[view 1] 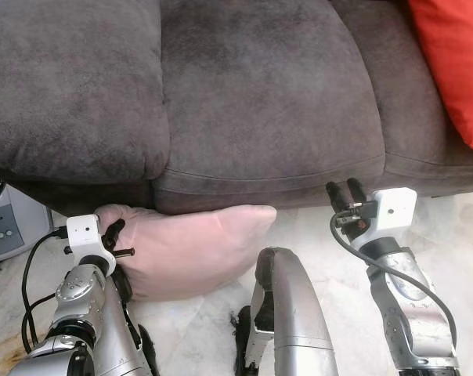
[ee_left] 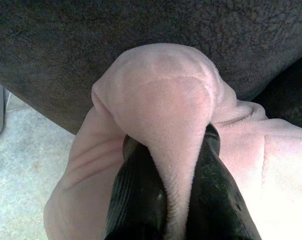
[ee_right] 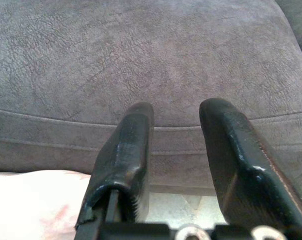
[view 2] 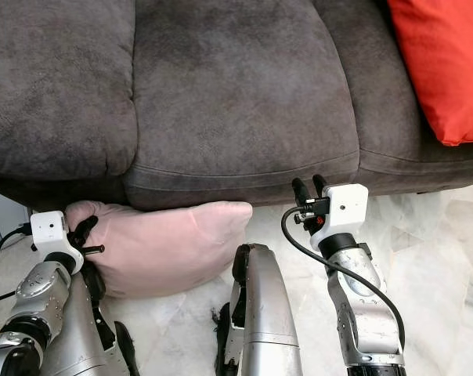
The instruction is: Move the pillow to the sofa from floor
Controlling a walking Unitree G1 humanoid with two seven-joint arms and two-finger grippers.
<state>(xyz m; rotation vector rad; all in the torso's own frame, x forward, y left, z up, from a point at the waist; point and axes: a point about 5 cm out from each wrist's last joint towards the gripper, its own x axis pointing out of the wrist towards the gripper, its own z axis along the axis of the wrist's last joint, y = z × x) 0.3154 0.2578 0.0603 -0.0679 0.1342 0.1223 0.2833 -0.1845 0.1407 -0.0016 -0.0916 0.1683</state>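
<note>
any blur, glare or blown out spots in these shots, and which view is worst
Left and right eye views: sharp and evenly lit, with shade under the sofa front edge. Left wrist view: worst, the pink pillow blows out to white at one corner, the left gripper soft. Right wrist view: right gripper slightly soft, small glints on one finger, the pillow washed out.

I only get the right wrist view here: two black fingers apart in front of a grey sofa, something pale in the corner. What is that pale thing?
Observer: A pink pillow lying on the floor, tucked against the sofa front.
Operator: Is anything holding it?
Observer: Yes, the left gripper is shut on a fold at the pillow's corner.
Operator: And the sofa, anything on it?
Observer: A red cushion at its right end.
</note>
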